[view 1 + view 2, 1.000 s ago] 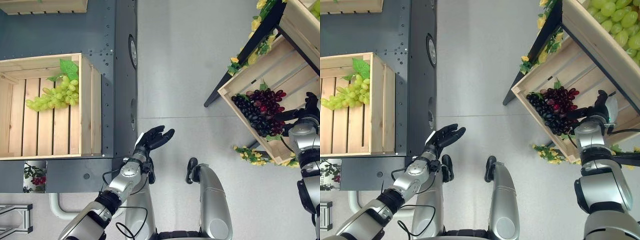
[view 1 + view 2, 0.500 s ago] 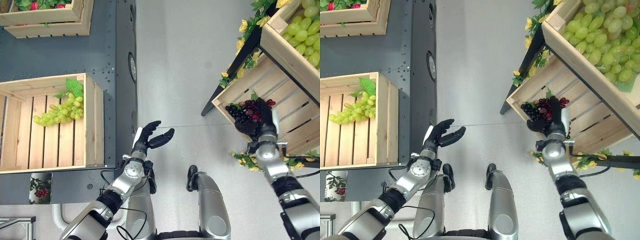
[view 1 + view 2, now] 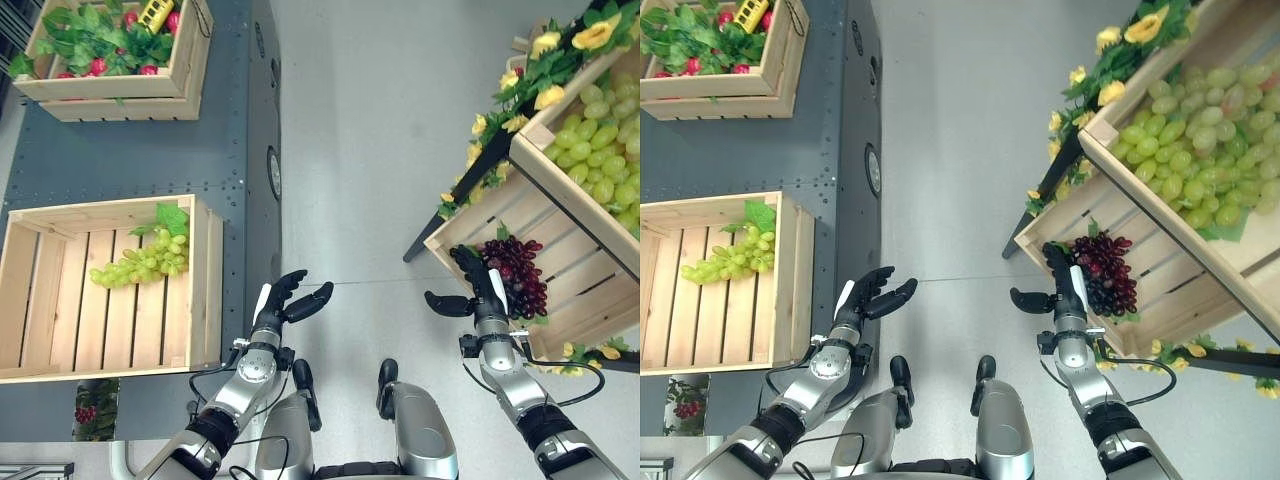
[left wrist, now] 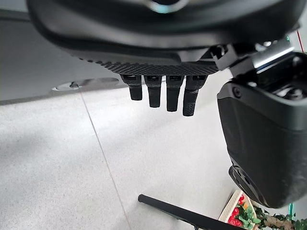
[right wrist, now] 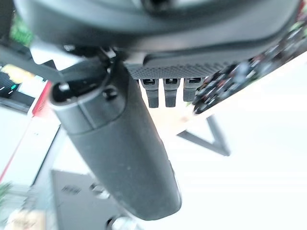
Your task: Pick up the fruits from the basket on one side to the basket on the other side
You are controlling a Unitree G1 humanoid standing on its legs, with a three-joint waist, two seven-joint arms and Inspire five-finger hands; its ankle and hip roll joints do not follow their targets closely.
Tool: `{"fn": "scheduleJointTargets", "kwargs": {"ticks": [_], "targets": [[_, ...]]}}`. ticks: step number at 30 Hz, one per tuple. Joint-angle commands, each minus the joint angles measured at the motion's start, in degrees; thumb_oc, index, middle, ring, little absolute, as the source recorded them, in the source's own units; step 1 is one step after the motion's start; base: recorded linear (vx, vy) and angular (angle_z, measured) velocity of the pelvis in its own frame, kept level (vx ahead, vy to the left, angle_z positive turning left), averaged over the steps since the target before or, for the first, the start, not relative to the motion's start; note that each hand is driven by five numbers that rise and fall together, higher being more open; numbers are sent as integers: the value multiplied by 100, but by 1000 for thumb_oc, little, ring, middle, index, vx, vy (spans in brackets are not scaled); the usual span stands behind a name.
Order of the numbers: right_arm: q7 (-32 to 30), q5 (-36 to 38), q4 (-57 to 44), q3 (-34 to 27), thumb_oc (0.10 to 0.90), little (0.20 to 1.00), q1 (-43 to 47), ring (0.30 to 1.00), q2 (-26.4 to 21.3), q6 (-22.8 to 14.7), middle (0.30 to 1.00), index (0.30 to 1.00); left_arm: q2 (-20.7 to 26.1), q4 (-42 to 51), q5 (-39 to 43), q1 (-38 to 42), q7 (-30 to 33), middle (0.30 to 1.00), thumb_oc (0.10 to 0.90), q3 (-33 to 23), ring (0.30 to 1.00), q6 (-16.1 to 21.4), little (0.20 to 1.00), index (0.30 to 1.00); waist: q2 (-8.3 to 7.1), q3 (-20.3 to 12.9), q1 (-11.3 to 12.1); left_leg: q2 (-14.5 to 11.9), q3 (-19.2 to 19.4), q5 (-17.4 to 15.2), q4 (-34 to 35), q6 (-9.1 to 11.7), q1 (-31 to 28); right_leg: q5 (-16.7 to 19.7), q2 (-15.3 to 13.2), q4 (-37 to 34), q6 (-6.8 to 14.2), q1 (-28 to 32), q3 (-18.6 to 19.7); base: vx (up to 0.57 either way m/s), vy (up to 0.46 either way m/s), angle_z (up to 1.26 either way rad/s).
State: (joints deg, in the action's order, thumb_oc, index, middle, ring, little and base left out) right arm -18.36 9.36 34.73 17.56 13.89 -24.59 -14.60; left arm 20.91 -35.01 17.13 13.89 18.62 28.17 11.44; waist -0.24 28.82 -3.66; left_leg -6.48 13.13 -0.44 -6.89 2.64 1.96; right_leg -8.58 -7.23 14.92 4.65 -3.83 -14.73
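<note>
Right hand [image 3: 478, 290] spread, fingers straight, just beside dark purple grape bunch [image 3: 515, 275] lying in lower right crate [image 3: 560, 245]. Left hand [image 3: 285, 300] relaxed, empty, above floor. Green grapes [image 3: 140, 262] in left crate [image 3: 205, 290].

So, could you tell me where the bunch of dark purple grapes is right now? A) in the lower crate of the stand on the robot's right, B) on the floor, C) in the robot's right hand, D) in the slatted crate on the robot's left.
A: the dark purple grapes lie in the lower crate of the stand, and the right hand is beside them with straight fingers, holding nothing.
</note>
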Motion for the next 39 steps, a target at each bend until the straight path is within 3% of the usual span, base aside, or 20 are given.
{"fn": "scheduleJointTargets", "kwargs": {"ticks": [1, 8, 15, 20, 23, 24, 25, 26, 27, 29, 32, 33, 35, 37, 39], "targets": [[298, 9, -301, 222, 800, 900, -89, 900, 82, -709, 900, 900, -159, 189, -430, -158, -42, 900, 800, -74, 900, 775, 900, 900, -36, -888, 122, 326, 295, -775, -102, -221, -140, 79, 55, -423, -93, 151, -49, 36, -49, 7], [739, 362, 110, 448, 800, 900, -426, 900, 521, -761, 900, 900, -130, -100, -1426, -309, 345, 900, 800, -219, 900, 1075, 900, 900, 49, -1412, 214, 389, 177, -455, 686, -149, -548, 278, 104, -1020, -16, 568, -137, 36, -17, 6], [1112, 620, 362, 594, 800, 900, -549, 900, 704, -640, 900, 900, 5, -174, -2186, -301, 657, 900, 800, -294, 900, 1135, 900, 900, 150, -1679, 273, 473, 112, -390, 907, -150, -696, 433, 87, -1369, 22, 765, -153, 39, 51, 4], [1244, 768, 333, 655, 800, 900, -691, 900, 837, -505, 900, 900, -50, -295, -1790, -401, 16, 900, 800, -301, 900, 1066, 900, 900, 158, -1754, 312, 556, 79, -448, 893, -243, -744, 362, 21, -1231, 67, 797, -180, 65, 105, 1], [1185, 782, 353, 644, 800, 900, -742, 900, 932, -462, 900, 900, -79, -344, -1762, -425, -540, 900, 800, -148, 900, 1000, 900, 900, 182, -1763, 327, 663, 23, -537, 881, -387, -744, 173, -45, -764, 127, 684, -179, 55, 117, 0], [1198, 803, 377, 651, 800, 900, -746, 900, 961, -489, 900, 900, -61, -352, -1808, -423, -867, 900, 800, -37, 900, 1020, 900, 900, 204, -1711, 308, 708, 36, -583, 849, -479, -736, 174, -141, -74, 181, 423, -163, 17, 96, -2], [1206, 809, 381, 651, 800, 900, -748, 900, 965, -494, 900, 900, -57, -352, -1841, -423, -938, 900, 800, -20, 900, 1032, 900, 900, 204, -1706, 307, 722, 42, -591, 841, -496, -727, 176, -169, 58, 195, 355, -151, -4, 116, -4], [1271, 897, 382, 646, 800, 900, -748, 900, 960, -535, 900, 900, 12, -337, -1962, -442, -1094, 900, 800, 156, 900, 1118, 900, 900, 229, -1586, 249, 785, -5, -651, 802, -578, -717, 320, -221, 997, 281, -133, 24, -9, 54, -5], [1304, 937, 384, 650, 800, 900, -747, 900, 955, -549, 900, 900, 47, -325, -1980, -456, -1130, 900, 800, 201, 900, 1116, 900, 900, 235, -1536, 225, 796, -28, -665, 798, -588, -732, 390, -216, 1149, 306, -270, 80, -33, -11, -12], [1498, 1087, 410, 679, 800, 900, -734, 900, 949, -489, 900, 900, 157, -337, -1813, -438, -1343, 900, 800, 312, 900, 1047, 900, 900, 242, -1431, 145, 746, -54, -611, 756, -549, -719, 557, -14, 612, 252, -432, 204, 24, -141, -10], [1775, 1151, 719, 719, 800, 900, -625, 900, 998, -435, 900, 900, 103, -474, -1391, -401, -1480, 900, 800, 328, 900, 1119, 900, 900, 219, -1367, 93, 725, -10, -789, 615, -467, -785, 851, 23, -582, 334, -386, 223, 97, -179, 1], [1838, 1170, 842, 708, 800, 900, -580, 900, 1007, -422, 900, 900, 71, -554, -1335, -382, -1445, 900, 800, 314, 900, 1185, 900, 900, 202, -1367, 84, 723, 41, -785, 583, -495, -748, 962, 28, -682, 300, -442, 274, 83, -237, 6], [1916, 1129, 1205, 717, 800, 900, -414, 900, 1047, -229, 900, 900, -96, -831, -1208, -315, -1367, 900, 800, 202, 900, 1250, 900, 900, 161, -1468, 120, 609, 76, -765, 388, -417, -678, 852, 102, -1003, 183, -160, 336, 143, -285, 14], [2168, 1232, 1492, 710, 800, 900, -322, 900, 1042, -298, 900, 900, -270, -1036, -1152, -282, -1205, 900, 800, 182, 900, 1434, 900, 900, 71, -1567, 160, 538, 47, -832, 49, -347, -601, 828, 110, -1183, 78, 81, 288, 199, -244, 20], [2364, 1127, 1691, 757, 800, 900, -241, 900, 1015, -270, 900, 900, -410, -1239, -1329, -257, -810, 900, 800, 76, 900, 1703, 900, 900, -55, -1670, 227, 419, 68, -936, -802, -247, -509, 768, 137, -1309, -92, 324, 204, 212, -202, 20]]}}
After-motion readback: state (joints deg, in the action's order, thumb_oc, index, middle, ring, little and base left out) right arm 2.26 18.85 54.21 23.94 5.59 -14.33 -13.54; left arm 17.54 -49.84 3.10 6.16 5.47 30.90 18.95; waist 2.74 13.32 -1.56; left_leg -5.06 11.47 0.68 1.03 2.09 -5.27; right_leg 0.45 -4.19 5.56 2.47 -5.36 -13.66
